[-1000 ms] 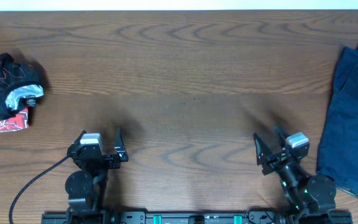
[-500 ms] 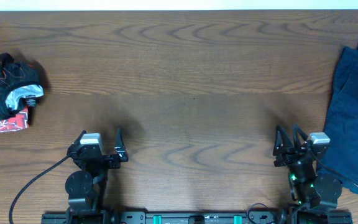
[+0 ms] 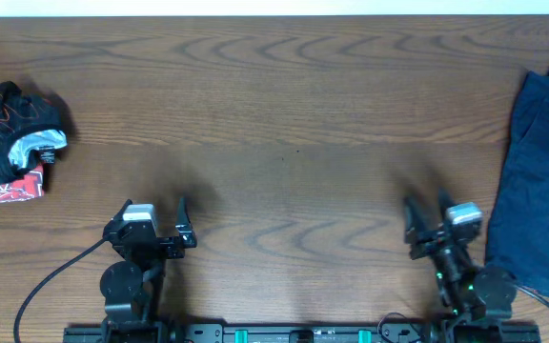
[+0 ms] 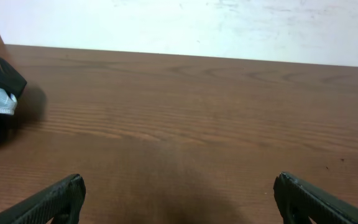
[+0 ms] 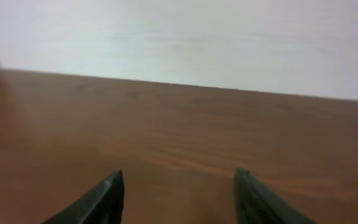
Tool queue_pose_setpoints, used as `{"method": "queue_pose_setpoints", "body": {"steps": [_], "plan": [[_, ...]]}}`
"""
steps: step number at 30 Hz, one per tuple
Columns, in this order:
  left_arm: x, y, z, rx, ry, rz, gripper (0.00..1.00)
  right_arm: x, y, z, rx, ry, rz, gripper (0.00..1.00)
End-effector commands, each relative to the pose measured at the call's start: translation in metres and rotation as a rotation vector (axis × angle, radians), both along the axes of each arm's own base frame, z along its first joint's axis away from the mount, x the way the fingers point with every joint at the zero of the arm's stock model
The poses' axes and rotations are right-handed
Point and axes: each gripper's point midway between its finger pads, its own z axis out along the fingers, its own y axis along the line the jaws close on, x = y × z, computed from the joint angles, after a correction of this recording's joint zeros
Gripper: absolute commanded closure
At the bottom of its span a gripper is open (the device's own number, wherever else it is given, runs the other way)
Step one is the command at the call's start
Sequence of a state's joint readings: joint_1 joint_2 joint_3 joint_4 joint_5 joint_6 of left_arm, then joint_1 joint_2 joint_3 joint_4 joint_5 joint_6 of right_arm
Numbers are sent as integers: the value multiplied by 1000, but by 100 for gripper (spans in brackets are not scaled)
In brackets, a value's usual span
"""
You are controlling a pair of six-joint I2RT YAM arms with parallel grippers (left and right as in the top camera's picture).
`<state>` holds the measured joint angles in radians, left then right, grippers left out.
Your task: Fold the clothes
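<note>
From above, the crumpled black jersey lies at the far left edge of the tabletop, and a dark blue garment at the right edge. In the left wrist view, the left jaws stand wide apart and hold nothing. The right wrist view is blurred; the right jaws are apart and hold nothing.

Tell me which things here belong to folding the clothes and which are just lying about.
For the job:
crumpled black jersey, far left
dark blue garment, right edge
left gripper and right gripper, both open

Not part of it:
wooden table
white wall behind it
</note>
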<state>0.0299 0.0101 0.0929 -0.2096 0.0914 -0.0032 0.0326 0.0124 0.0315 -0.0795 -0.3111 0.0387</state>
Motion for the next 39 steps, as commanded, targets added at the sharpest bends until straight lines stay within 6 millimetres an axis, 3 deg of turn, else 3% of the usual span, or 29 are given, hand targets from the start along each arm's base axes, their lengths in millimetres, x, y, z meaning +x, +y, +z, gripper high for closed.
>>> {"method": "queue_pose_setpoints", "body": {"steps": [1,9,12,14,16,22,25,26,27,28,39], "plan": [[0,-2,-13,-11,28,-6,2,-4,18,-4,-36,-12,64,45],[0,-2,-13,-11,28,-6,2,-3,17,-5,-56,-20,56,46],[0,-2,-13,-11,28,-6,2,-3,16,-5,-72,-26,53,51],[0,-2,-13,-11,28,-6,2,-3,16,-5,-90,-32,54,50],[0,-2,-13,-11,28,-6,2,-3,16,-5,-114,-41,55,43],[0,-2,-13,-11,28,-6,2,-3,17,-5,-114,-42,62,48],[0,-2,-13,-11,28,-6,2,-4,17,-5,-114,-41,63,40],[0,-2,-13,-11,28,-6,2,-4,19,-5,-112,-42,75,31],[0,-2,-13,-11,28,-6,2,-5,20,-5,-112,-44,81,13],[0,-2,-13,-11,28,-6,2,-5,20,-5,-112,-44,82,1],[0,-2,-13,-11,28,-6,2,-5,20,-4,-112,-45,82,1]]}}
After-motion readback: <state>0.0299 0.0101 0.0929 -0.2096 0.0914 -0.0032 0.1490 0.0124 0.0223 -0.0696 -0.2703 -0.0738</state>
